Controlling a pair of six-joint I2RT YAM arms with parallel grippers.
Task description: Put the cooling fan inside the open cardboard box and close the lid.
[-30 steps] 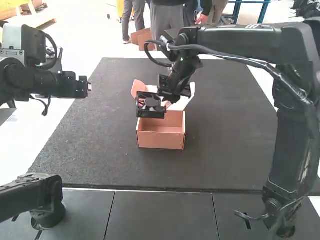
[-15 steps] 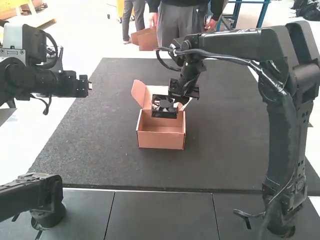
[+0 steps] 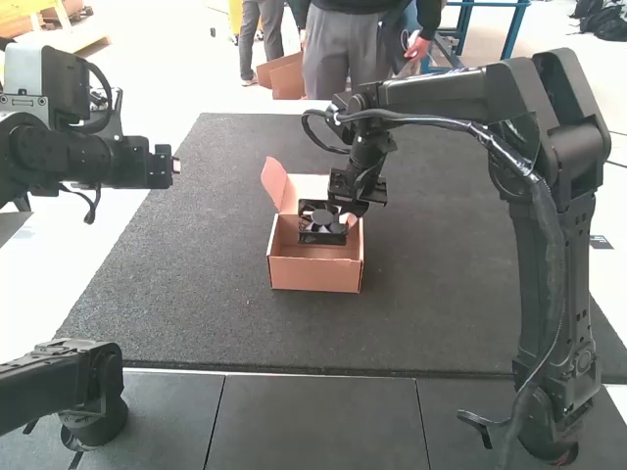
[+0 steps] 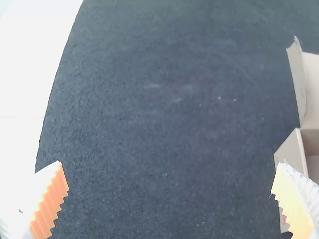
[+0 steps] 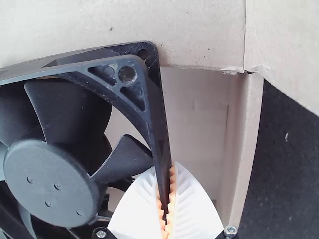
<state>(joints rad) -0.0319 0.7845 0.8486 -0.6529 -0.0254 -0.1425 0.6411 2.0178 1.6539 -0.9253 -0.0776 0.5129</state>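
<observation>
A black square cooling fan (image 3: 322, 221) hangs in the mouth of the open cardboard box (image 3: 315, 265), partly below its rim. My right gripper (image 3: 345, 208) is shut on the fan's frame from above. In the right wrist view the fan (image 5: 75, 149) is pinched at one edge between the white ribbed fingers (image 5: 192, 206), with the box's inner walls (image 5: 209, 149) close behind. The box's lid flap (image 3: 275, 183) stands up at the back left. My left gripper (image 3: 168, 165) hovers open over the mat's left edge, well away from the box. Its orange-padded fingertips (image 4: 47, 199) frame bare mat, with the box's corner (image 4: 294, 154) beside one of them.
The box stands mid-way on a dark mat (image 3: 196, 274) that covers the table. Pale table surface (image 3: 39, 274) lies left of the mat. A person stands beyond the far edge, near another cardboard piece (image 3: 284, 73).
My right gripper has carried the fan rightward and down, from in front of the box's left side into its opening. The left arm has stayed put.
</observation>
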